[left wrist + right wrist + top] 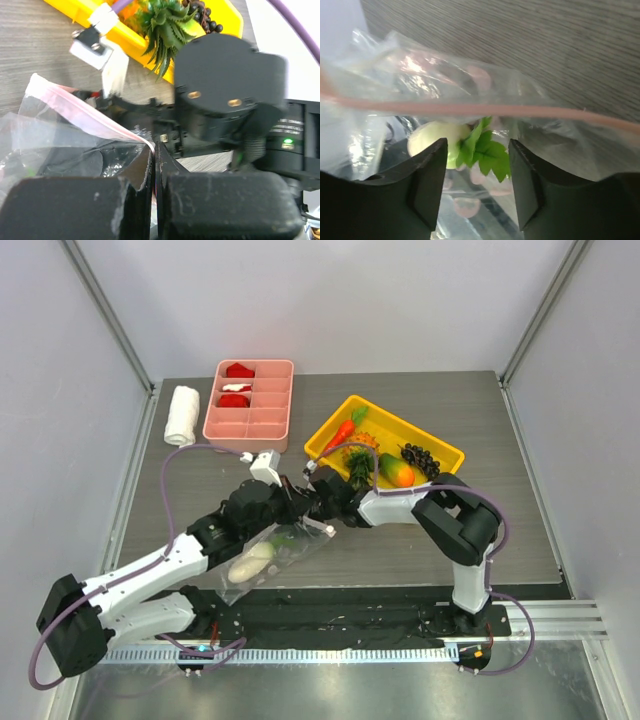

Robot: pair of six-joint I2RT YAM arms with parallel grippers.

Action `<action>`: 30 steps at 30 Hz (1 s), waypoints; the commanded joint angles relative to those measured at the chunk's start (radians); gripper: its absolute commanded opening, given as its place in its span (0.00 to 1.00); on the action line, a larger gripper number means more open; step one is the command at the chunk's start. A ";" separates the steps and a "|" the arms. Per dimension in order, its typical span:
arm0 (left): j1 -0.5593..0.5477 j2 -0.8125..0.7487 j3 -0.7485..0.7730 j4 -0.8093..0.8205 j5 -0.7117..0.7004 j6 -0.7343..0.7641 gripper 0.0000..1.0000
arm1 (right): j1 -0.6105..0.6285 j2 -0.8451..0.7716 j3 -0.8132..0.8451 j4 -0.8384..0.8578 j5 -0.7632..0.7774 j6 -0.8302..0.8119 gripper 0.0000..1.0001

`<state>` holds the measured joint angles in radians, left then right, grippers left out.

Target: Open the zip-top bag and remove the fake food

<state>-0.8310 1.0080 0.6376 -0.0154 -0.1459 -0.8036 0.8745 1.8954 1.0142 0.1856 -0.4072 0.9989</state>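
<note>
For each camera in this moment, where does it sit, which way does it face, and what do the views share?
Top external: above and behind the bases, looking down on the table; both arms show.
Left wrist: on the left arm, facing the yellow tray; left tool pinches the zip-top bag.
Right wrist: on the right arm, facing the bag and its radish; right tool open.
Shared: all three show the bag.

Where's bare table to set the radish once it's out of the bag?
Free: table right of the yellow tray, out to the edge; back right corner behind that tray; front strip right of the bag. Crowded: centre, where left gripper and right gripper meet at the bag.
</note>
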 commanded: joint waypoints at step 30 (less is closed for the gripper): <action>-0.002 -0.264 -0.159 -0.072 -0.251 -0.094 0.00 | -0.026 -0.352 0.006 -0.072 0.162 -0.201 0.01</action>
<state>-0.8310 0.7826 0.5041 -0.0685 -0.3004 -0.8753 0.8520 1.6928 0.9771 0.1856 -0.3531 0.8776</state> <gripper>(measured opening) 0.003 0.021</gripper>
